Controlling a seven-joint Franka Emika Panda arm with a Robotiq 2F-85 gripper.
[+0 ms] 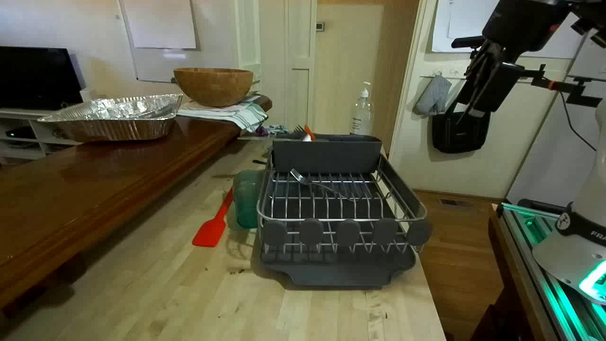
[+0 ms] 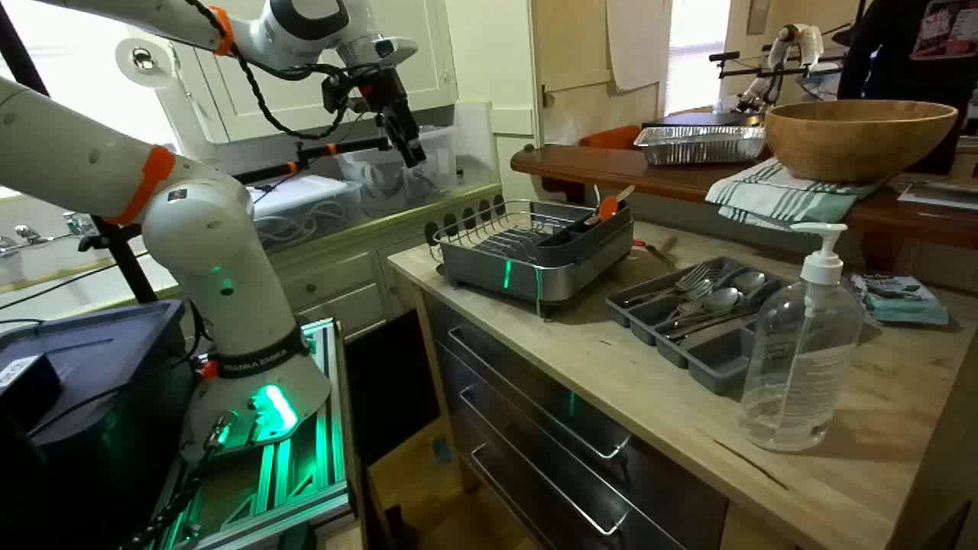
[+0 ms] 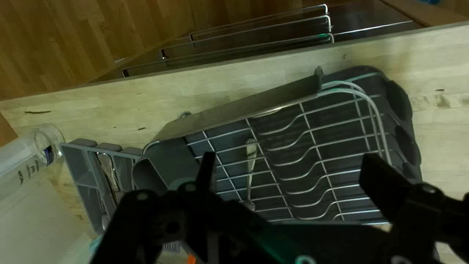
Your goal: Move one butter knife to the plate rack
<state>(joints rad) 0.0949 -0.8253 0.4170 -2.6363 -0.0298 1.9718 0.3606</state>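
The dark grey plate rack (image 1: pixel 338 274) stands on the counter; it also shows in an exterior view (image 2: pixel 527 279) and in the wrist view (image 3: pixel 234 112). A silver fork (image 1: pixel 326 187) lies on its wire grid, also in the wrist view (image 3: pixel 251 165). A slim straight piece (image 2: pixel 707 324) in the grey cutlery tray (image 2: pixel 714 376) looks like a butter knife, but I cannot be sure. My gripper (image 3: pixel 293 176) is open and empty, its fingers apart high above the rack. It also shows in both exterior views (image 1: pixel 473 106) (image 2: pixel 412 153).
A red spatula (image 1: pixel 210 232) and a green cup (image 1: pixel 247 203) are beside the rack. A soap bottle (image 2: pixel 798 367) stands by the cutlery tray. A raised wooden ledge (image 1: pixel 118 166) holds a foil tray (image 1: pixel 113 125) and a wooden bowl (image 1: pixel 213 87).
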